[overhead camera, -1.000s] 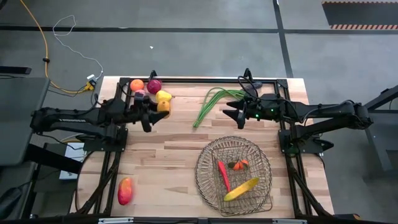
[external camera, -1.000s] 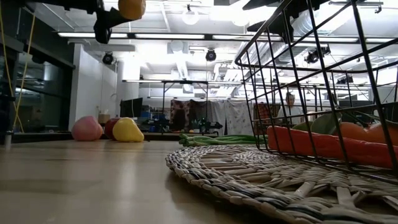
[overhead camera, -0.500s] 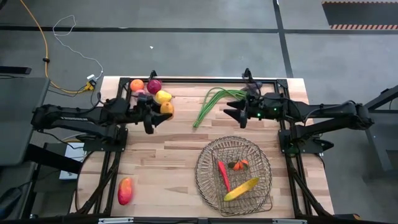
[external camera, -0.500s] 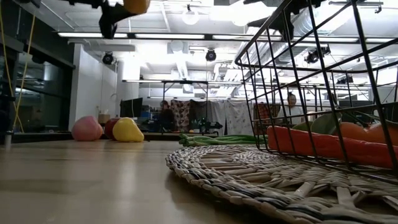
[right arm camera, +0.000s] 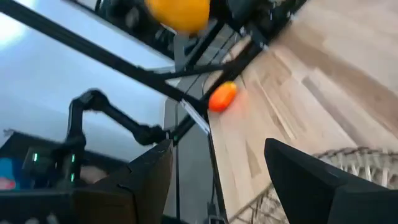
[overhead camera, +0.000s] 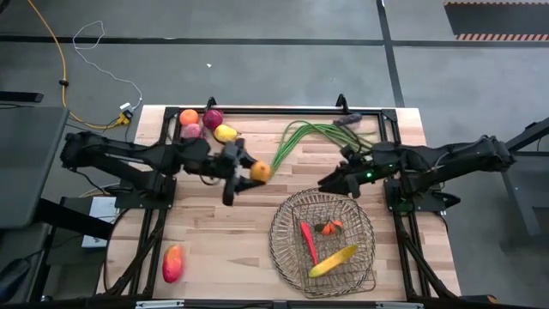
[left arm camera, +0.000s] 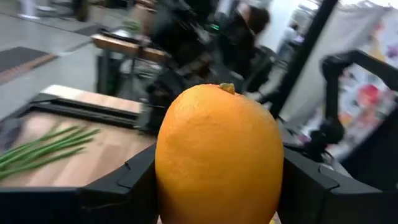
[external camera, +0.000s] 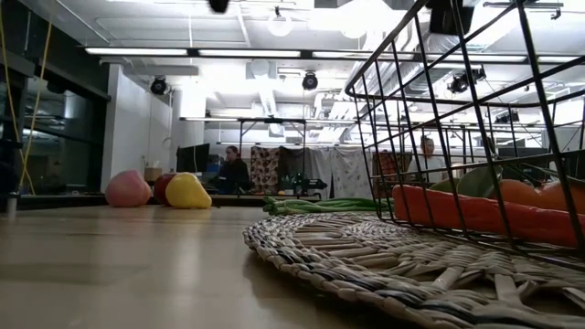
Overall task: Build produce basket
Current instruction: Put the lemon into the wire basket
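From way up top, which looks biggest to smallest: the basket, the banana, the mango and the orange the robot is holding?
1. basket
2. banana
3. mango
4. orange, held in the left gripper; being raised nearer the camera may enlarge it slightly.

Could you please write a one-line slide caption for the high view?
Left hand carries an orange toward the basket; right hand moves part open, high above the table.

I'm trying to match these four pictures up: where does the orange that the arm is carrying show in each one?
High view: the orange sits in the left gripper, centre, above the table.
Low view: not in it.
Left wrist view: fills the centre, between the jaws.
Right wrist view: at the top edge.
Shared landmark: the green beans, also in the left wrist view.
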Controlling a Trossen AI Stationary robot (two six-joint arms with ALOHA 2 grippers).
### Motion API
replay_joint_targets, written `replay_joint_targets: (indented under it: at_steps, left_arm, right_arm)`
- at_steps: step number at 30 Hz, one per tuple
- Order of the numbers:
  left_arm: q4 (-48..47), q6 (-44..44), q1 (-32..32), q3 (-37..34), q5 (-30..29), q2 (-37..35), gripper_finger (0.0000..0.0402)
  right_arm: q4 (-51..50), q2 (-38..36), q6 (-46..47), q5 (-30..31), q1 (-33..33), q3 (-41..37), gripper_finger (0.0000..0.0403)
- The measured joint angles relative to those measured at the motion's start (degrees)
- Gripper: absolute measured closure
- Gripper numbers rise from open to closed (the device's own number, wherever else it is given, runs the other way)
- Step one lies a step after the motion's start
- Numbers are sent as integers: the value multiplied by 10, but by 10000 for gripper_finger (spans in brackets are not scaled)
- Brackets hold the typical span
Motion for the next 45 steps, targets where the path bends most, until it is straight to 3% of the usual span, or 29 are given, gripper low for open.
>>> replay_joint_targets:
  at_steps: [6, 12, 16, 26, 35, 45]
  left_arm:
    - [0, -28, -48, 108, -8, 128, 177]
    - [-21, -50, -106, 245, -81, 279, 177]
    - [-36, -75, -130, 336, -104, 377, 177]
    - [-35, -142, -150, 482, -92, 571, 177]
    - [-31, -244, -139, 510, -63, 642, 177]
    - [-56, -119, -134, 509, -85, 655, 176]
  right_arm:
    - [-91, -38, -107, 101, 11, 59, 158]
    - [-139, -73, -235, 195, 11, 104, 158]
    - [-136, -88, -272, 262, 11, 111, 158]
    - [-156, -74, -286, 268, 11, 110, 158]
    - [-154, -46, -284, 268, 11, 110, 158]
    - [-154, -24, -284, 268, 11, 110, 158]
